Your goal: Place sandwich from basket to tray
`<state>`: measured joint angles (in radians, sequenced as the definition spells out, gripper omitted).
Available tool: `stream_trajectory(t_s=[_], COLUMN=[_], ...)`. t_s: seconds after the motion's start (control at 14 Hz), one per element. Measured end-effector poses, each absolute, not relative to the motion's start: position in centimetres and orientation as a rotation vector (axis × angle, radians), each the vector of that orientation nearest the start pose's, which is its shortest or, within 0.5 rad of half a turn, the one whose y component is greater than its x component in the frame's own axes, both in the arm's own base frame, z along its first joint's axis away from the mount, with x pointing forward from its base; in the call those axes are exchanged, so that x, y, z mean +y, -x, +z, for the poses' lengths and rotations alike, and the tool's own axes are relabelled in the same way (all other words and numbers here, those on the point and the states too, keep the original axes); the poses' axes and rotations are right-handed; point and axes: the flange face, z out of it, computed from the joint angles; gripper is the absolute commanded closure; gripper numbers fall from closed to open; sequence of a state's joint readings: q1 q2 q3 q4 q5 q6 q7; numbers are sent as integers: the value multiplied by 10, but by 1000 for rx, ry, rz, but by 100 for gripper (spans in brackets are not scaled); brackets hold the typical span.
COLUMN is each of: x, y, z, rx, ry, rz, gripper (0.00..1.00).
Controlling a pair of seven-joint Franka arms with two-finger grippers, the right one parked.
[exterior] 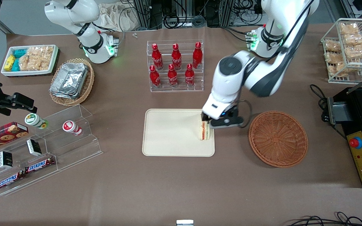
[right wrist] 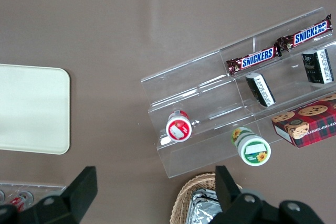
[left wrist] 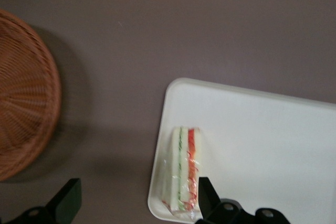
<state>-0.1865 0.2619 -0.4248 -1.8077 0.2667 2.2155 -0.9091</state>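
The plastic-wrapped triangular white-bread sandwich (exterior: 204,131) stands on the smooth cream rectangular tray (exterior: 171,133), at its edge nearest the round reddish woven wicker basket (exterior: 277,138). The black gripper (exterior: 206,120) hovers well above it, fingers (left wrist: 209,195) spread apart. The wrist view reveals the sandwich's green and red filling stripes.

Front view evenly lit from overhead, bright, sharp – green status lights glow on arm bases. Soft short shadows beside round reddish-brown wicker basket (exterior: 278,138) and under black two-finger gripper (exterior: 206,123), fingers spread over tray edge. Mild glare on crumpled foil containers (exterior: 69,80). Left wrist view dimmer, slightly soft; flat cream-beige rectangular tray (left wrist: 262,145) looks washed out; broad dark shadow rings basket – wrapped sandwich wedge (left wrist: 183,169) shows faint film sheen.
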Motion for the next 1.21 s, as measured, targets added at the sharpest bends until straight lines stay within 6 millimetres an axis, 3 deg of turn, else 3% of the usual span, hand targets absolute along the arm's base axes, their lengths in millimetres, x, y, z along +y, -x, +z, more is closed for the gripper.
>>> stream_trajectory(t_s=[0.14, 0.5, 0.71, 1.0, 1.21], x=[-312, -231, -174, -89, -56], y=[-541, -545, -554, -546, -533], z=[471, 540, 584, 627, 651], rx=[-302, -155, -108, -72, -116], ry=[3167, 3115, 3120, 3147, 3155], rz=[-314, 8, 99, 128, 88], gripper=[0, 0, 0, 0, 0])
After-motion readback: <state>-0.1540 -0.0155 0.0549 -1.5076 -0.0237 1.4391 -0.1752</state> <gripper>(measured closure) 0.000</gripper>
